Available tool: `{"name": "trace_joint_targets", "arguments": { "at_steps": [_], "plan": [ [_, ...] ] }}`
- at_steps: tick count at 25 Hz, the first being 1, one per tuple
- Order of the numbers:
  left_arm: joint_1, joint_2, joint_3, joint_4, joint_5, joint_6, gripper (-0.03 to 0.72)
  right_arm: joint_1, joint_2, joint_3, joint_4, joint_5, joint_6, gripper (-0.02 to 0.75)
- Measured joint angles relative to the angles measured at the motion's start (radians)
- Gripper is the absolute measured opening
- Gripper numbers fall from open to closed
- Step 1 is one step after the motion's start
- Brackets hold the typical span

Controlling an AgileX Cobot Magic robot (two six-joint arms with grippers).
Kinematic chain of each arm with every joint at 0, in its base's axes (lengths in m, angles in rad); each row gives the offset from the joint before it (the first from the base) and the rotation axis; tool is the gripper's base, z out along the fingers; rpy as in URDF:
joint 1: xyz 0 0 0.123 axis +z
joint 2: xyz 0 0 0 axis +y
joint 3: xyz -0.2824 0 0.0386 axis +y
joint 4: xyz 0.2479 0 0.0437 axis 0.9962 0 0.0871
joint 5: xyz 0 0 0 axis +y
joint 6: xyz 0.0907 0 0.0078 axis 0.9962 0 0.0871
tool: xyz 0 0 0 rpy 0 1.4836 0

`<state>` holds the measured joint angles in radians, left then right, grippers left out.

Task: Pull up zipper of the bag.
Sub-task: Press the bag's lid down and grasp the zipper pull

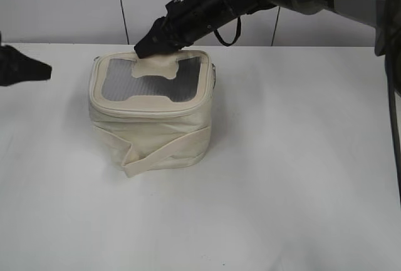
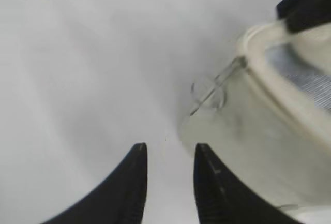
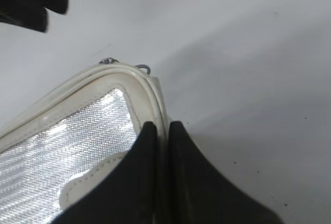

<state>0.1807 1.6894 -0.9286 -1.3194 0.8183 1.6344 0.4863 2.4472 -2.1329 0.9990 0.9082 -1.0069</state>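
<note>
The right gripper point(image 3: 161, 131) pinches the bag's point(image 1: 153, 130) far lid rim; the spread left gripper point(image 2: 169, 154) sits just short of the silver ring pull point(image 2: 208, 93).

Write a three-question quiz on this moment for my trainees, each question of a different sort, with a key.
1. True or false: the left gripper is clamped on the bag.
2. Multiple choice: the right gripper is pinching A) the flat strap, B) the lid rim, C) nothing.
3. Fill in: in the left wrist view, a silver ring pull of the zipper hangs at the bag's ____.

Key: 1 false, it hangs open above the table, clear of the bag; 2 B; 3 corner.
</note>
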Motion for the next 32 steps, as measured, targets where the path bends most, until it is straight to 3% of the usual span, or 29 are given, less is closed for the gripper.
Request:
{"name": "trace_joint_targets", "arguments": {
  "at_steps": [8, 14, 25, 32],
  "plan": [
    [-0.154, 0.102, 0.002, 0.022, -0.273, 0.196, 0.244, 0.000, 0.000, 0.000, -0.001, -0.002, 0.028, 0.045],
    [-0.273, 0.110, 0.002, -0.004, -0.406, 0.251, 0.244, 0.000, 0.000, 0.000, -0.002, -0.008, 0.036, 0.043],
    [-0.279, 0.169, 0.004, -0.345, -0.341, 0.482, 0.244, -0.001, 0.000, 0.000, -0.006, -0.014, 0.045, 0.043],
    [-0.273, 0.180, 0.004, -0.401, -0.321, 0.582, 0.244, -0.002, 0.000, 0.000, -0.013, -0.016, 0.055, 0.043]
  ]
}}
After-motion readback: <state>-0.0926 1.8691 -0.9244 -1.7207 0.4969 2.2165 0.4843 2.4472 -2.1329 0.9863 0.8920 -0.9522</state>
